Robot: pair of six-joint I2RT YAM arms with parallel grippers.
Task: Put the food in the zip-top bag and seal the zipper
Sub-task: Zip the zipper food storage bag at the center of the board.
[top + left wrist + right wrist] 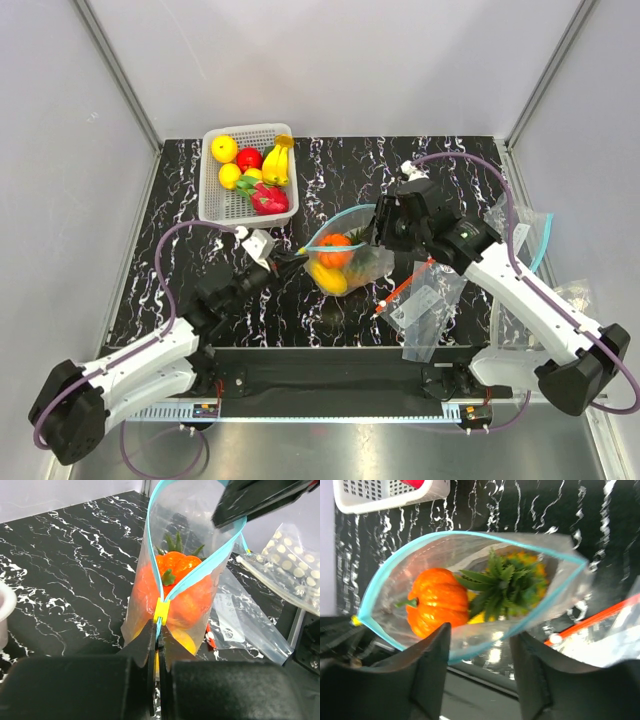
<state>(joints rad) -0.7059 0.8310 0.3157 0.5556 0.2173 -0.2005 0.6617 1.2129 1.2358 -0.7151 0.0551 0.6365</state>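
From above, the zip-top bag [340, 250] is sitting on the marbled table [330, 170] between both arms, bulging with the food [335, 262]. At the left wrist, the left gripper [156, 630] is pinching the teal zipper [200, 570] end under a yellow slider [161, 611], and the yellow fruit [189, 641] is mostly hiding behind the others. At the right wrist, the right gripper [480, 635] is standing spread over the bag's gaping mouth, with the pineapple [502, 582] and the round orange fruit [432, 602] showing inside.

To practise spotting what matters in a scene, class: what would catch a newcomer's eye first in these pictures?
The clear zip-top bag stands out mid-table, mouth gaping, with a bright orange fruit and a green-crowned pineapple inside. The left gripper is pinched shut on its end by the yellow slider; the right gripper hangs open above the mouth. A white basket of colourful fruit sits at the far left.
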